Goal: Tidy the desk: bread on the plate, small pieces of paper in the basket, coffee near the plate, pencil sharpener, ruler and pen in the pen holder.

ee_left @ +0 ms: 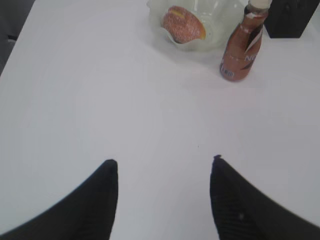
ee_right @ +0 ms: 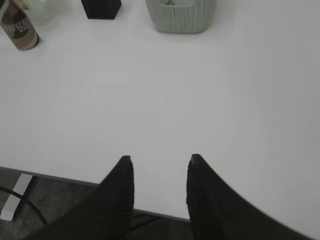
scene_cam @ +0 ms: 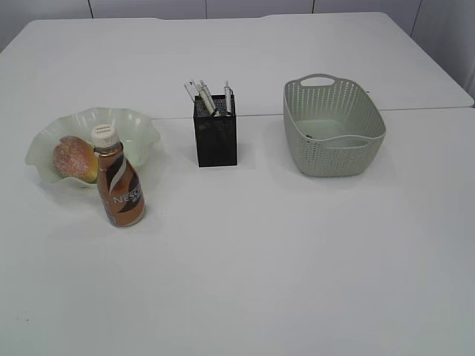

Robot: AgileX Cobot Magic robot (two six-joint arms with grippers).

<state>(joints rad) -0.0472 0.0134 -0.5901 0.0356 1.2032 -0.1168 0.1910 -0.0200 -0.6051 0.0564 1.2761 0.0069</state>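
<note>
**Table laid out, both grippers empty and apart**

The bread (scene_cam: pixel 74 159) lies in the plate (scene_cam: pixel 137 126) at the left of the table (scene_cam: pixel 297 252); its speckled crust faces up, with a paler yellow patch at one end in the left wrist view; the coffee (scene_cam: pixel 119 187) stands upright just in front of the plate, at its right front edge, white cap on; whether bottle and rim touch I cannot tell; the label shows white letters "NESC" in the exterior view, the rest curving out of sight; in the left wrist view only "N" can be read, and a small barcode panel sits low on the bottle's side; smaller print under the brand is too blurred to read.

The pen holder (scene_cam: pixel 215 139) stands upright near the middle of the table, well apart from the bottle; several pale, slim things lean out of its top, among them clear pieces that may be the ruler (scene_cam: pixel 194 93), though no markings can be made out; which are pens I cannot tell.

The basket (scene_cam: pixel 334 127) sits to the right of the pen holder, apart from it, one cut-out handle at the far end; a small dark speck shows on its inner wall; its floor is mostly hidden.

The left gripper (ee_left: pixel 164 162) hovers over bare table, jaws apart, nothing between them; the right gripper (ee_right: pixel 159 158) hangs at the near table edge, jaws apart more narrowly, also empty.
</note>
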